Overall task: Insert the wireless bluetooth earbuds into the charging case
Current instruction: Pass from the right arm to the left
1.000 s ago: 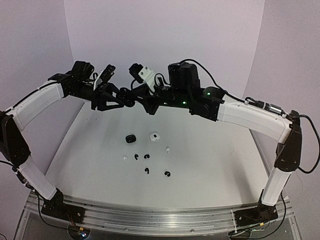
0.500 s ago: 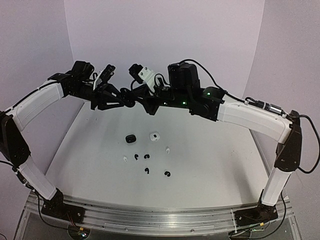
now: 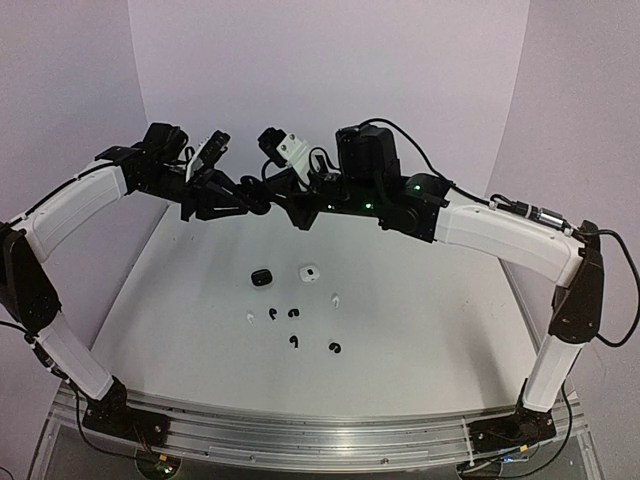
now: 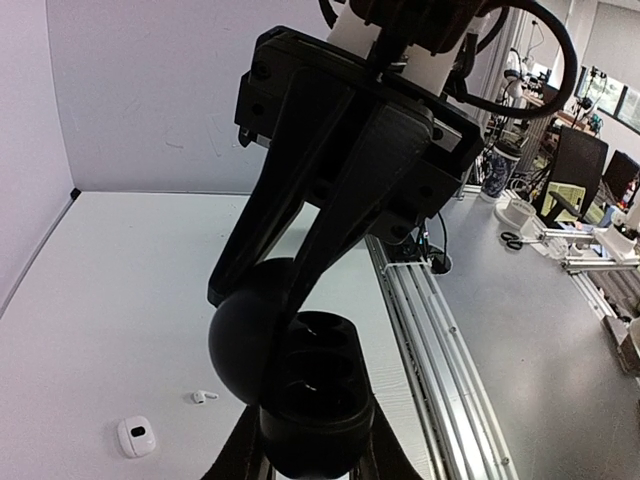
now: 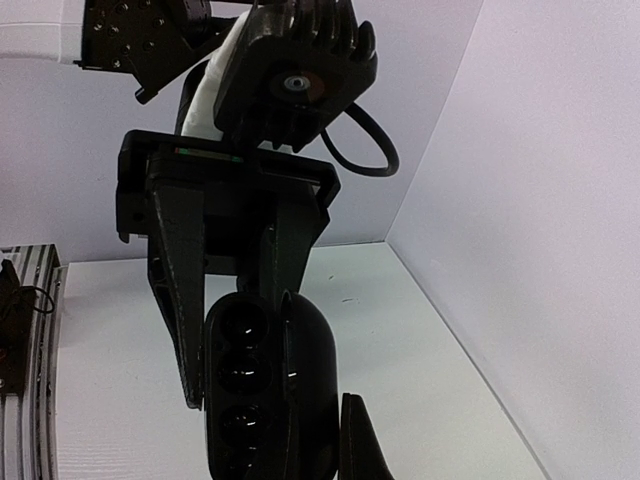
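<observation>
The six earbuds are lying loose on the bench, around its middle and a little toward the near edge. Four are black and two are white. One white bud is lying at the left of the group and the other at its right, on the far side, and none is touching another. Just beyond them, toward the far edge, a closed black case and a white case are sitting side by side, apart.

I am seeing none of the buds in a case. A third case, the open black charging case, is hanging in the air above the far half of the bench, with its empty wells showing. Both arms are meeting at it.

The left gripper is reaching in from the left with its fingers drawn nearly together. They are pinching the half that carries the wells. The right gripper is reaching in from the right, likewise closed down, and its fingers are bearing on the domed lid half.

From the left wrist I am also seeing the white case and one white bud on the bench below. Along the near edge the aluminium rail is carrying both arm bases.
</observation>
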You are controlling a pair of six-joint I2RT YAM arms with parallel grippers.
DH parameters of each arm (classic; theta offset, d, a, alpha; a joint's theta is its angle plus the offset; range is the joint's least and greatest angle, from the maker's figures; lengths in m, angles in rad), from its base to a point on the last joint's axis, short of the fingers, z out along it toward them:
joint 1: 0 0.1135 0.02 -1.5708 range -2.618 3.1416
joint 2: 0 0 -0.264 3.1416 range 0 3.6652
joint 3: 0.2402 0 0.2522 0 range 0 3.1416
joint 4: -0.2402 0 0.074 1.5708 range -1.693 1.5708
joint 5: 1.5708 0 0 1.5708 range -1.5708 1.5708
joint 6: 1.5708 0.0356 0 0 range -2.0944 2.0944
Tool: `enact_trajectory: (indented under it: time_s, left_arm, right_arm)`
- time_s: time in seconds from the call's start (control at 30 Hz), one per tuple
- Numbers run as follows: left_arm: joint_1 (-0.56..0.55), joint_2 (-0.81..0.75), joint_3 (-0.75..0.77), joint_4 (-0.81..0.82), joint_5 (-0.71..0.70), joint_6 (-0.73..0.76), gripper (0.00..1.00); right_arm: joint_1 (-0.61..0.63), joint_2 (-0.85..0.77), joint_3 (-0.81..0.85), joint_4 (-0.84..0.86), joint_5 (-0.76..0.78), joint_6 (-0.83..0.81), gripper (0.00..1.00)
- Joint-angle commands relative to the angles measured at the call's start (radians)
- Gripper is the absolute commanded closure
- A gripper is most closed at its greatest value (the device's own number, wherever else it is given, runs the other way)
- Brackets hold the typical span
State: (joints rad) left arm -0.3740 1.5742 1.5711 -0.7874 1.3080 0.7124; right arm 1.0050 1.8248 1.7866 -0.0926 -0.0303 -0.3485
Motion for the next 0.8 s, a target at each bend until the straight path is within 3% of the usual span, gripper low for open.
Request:
enact_trajectory:
  time_s: [0.0, 0.07, 0.3, 0.43, 0.6, 0.77]
  left_arm:
    - [-0.001, -0.009, 0.031, -0.02, 0.029, 0.027, 0.91]
    - [0.0, -0.01, 0.03, -0.026, 0.029, 0.035, 0.99]
    - [0.0, -0.01, 0.026, -0.021, 0.027, 0.028, 1.0]
    - [0.0, -0.003, 0.029, -0.007, 0.021, -0.024, 0.82]
    - [-0.001, -0.001, 0.033, 0.003, 0.043, -0.073, 0.85]
    - [0.0, -0.003, 0.032, -0.004, 0.05, -0.1, 0.76]
  right_arm:
    - [0.006, -0.032, 0.031, 0.021, -0.015, 0.005, 1.0]
    - [0.006, -0.032, 0.031, 0.021, -0.015, 0.005, 1.0]
    - [0.007, -0.03, 0.032, 0.021, -0.017, 0.006, 1.0]
    - [0.007, -0.032, 0.033, 0.021, -0.012, 0.005, 1.0]
    - [0.009, -0.026, 0.037, 0.02, -0.014, 0.003, 1.0]
    - [0.01, -0.022, 0.036, 0.019, -0.012, -0.001, 1.0]
